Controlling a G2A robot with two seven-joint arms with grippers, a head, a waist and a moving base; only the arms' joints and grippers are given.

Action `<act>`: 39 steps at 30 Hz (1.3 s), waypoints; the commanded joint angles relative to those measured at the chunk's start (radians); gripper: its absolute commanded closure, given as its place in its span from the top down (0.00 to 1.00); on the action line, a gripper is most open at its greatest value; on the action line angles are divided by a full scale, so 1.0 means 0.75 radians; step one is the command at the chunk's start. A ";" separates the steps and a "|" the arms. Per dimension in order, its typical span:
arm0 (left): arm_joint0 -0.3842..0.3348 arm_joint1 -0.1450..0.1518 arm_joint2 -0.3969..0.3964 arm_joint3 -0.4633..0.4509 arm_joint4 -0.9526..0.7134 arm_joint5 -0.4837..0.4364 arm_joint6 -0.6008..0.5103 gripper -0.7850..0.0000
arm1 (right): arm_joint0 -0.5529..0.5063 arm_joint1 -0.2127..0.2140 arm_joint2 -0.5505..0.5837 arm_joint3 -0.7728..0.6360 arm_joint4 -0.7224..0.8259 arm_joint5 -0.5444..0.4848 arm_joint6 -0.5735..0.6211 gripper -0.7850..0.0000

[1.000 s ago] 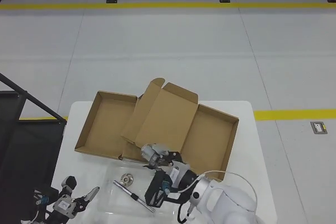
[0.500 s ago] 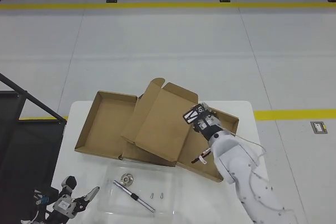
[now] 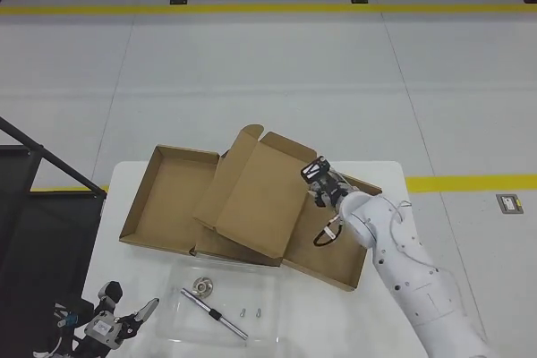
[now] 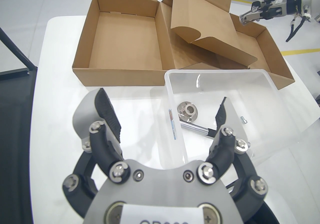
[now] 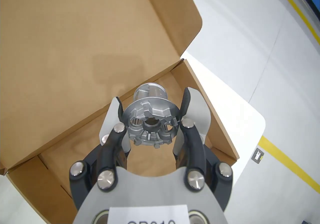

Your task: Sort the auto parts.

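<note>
Right pincer (image 5: 152,107) is closed partway on a cast-metal toothed hub (image 5: 150,126), with one pad on each side of the flange rim and the stub end pointing away from the wrist. The hub hangs in the air above the far corner of the open cardboard box (image 5: 207,120), just beside the raised lid flap (image 5: 75,24), and touches neither. Left pincer (image 4: 162,98) is spread wide and holds nothing. It hovers low over the tabletop (image 4: 57,59) at the near wall of the clear plastic bin (image 4: 277,99), which holds a small flange (image 4: 187,110), a steel rod (image 4: 197,130) and two screws (image 4: 243,120). Judgement on handling: the hub looks dense and rigid, with no risk of crushing, but the machined faces are probably slick against the rubber pads. The current hold across the rim seems sound, since the notches in the flange give the pads some purchase. The weight sits forward of the pads, so the hub may tip or rotate if the hold is relaxed. Dropped from height, it would likely dent the cardboard floor or bounce, so it is better lowered close before release.
</note>
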 commanded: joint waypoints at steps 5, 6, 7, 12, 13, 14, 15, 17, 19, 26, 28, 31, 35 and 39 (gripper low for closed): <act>0.000 0.000 0.000 0.000 0.000 0.000 0.000 1.00 | 0.049 -0.007 -0.026 0.088 -0.009 -0.048 0.117 0.00; 0.000 0.000 0.000 0.000 0.000 0.000 0.000 1.00 | 0.063 -0.011 -0.037 0.112 -0.012 -0.046 0.142 0.00; 0.000 0.000 0.000 0.000 0.000 0.000 0.000 1.00 | 0.078 -0.016 -0.048 0.138 -0.006 -0.049 0.160 0.00; 0.000 0.000 0.000 0.000 0.000 0.000 0.000 1.00 | 0.154 -0.041 -0.086 0.293 0.055 -0.103 0.198 0.00; 0.000 0.000 0.000 0.000 0.000 0.000 0.000 1.00 | 0.170 -0.045 -0.095 0.322 0.058 -0.110 0.197 0.00; 0.000 0.000 0.000 0.000 0.000 0.000 0.000 1.00 | 0.181 -0.050 -0.102 0.347 0.063 -0.109 0.188 0.00; 0.000 0.000 0.000 0.000 0.000 0.000 0.000 1.00 | 0.191 -0.055 -0.109 0.371 0.068 -0.112 0.178 0.00; 0.000 0.000 0.000 0.000 0.000 0.000 0.000 1.00 | 0.210 -0.062 -0.117 0.420 0.079 -0.117 0.156 0.03; 0.000 0.000 0.000 0.000 0.000 0.000 0.000 1.00 | 0.227 -0.067 -0.122 0.461 0.090 -0.124 0.143 0.47; 0.000 0.000 0.000 0.000 0.000 0.000 0.000 1.00 | 0.260 -0.080 -0.142 0.538 0.099 -0.163 0.111 1.00; 0.000 0.000 0.000 0.000 0.000 0.000 0.000 1.00 | 0.262 -0.080 -0.138 0.544 0.106 -0.171 0.087 1.00; 0.000 0.000 0.000 0.000 0.000 0.000 0.000 1.00 | 0.251 -0.073 -0.126 0.512 0.099 -0.170 0.046 1.00; 0.000 0.000 0.000 0.000 0.000 0.000 0.000 1.00 | 0.167 -0.048 -0.098 0.328 0.064 -0.192 -0.005 1.00; 0.000 0.000 0.000 0.000 0.000 0.000 0.000 1.00 | -0.035 -0.002 -0.044 -0.067 -0.009 -0.232 -0.019 1.00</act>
